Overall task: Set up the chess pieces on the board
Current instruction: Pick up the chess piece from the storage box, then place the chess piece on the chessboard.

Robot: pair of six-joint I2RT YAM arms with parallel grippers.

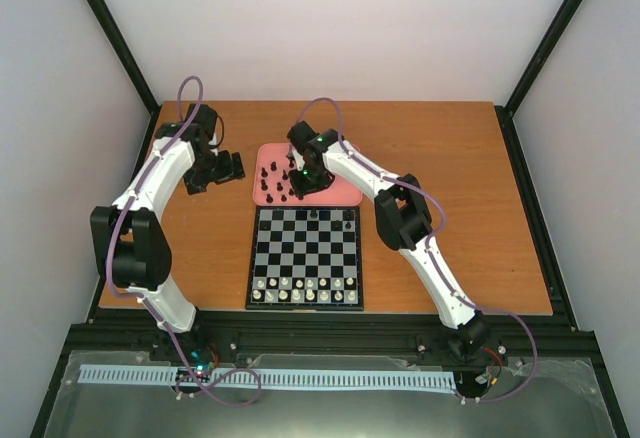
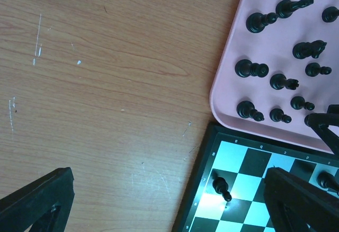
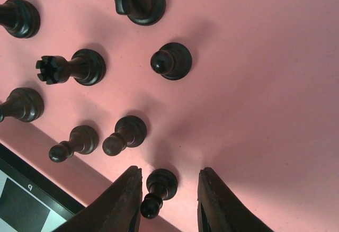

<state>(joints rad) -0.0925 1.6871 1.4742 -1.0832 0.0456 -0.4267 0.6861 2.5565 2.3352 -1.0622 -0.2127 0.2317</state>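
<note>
The black-and-silver board (image 1: 305,253) lies at the table's near middle. One black pawn (image 2: 221,186) stands near its far left corner, and another black piece (image 1: 313,215) stands on its far row. Several black chess pieces (image 1: 272,180) stand on the pink tray (image 1: 340,194) behind the board. My right gripper (image 3: 168,203) is open low over the tray (image 3: 265,83), its fingers on either side of a black pawn (image 3: 160,185), which stands close to the left finger. My left gripper (image 2: 169,211) is open and empty above the wood, left of the board's far left corner (image 2: 235,155).
White pieces (image 1: 305,290) fill the board's two near rows. Bare wooden table (image 2: 106,83) lies left of the tray (image 2: 233,94) and the board. Black frame posts stand at the table's corners. A rook, a knight and several pawns (image 3: 124,135) stand close around the right fingers.
</note>
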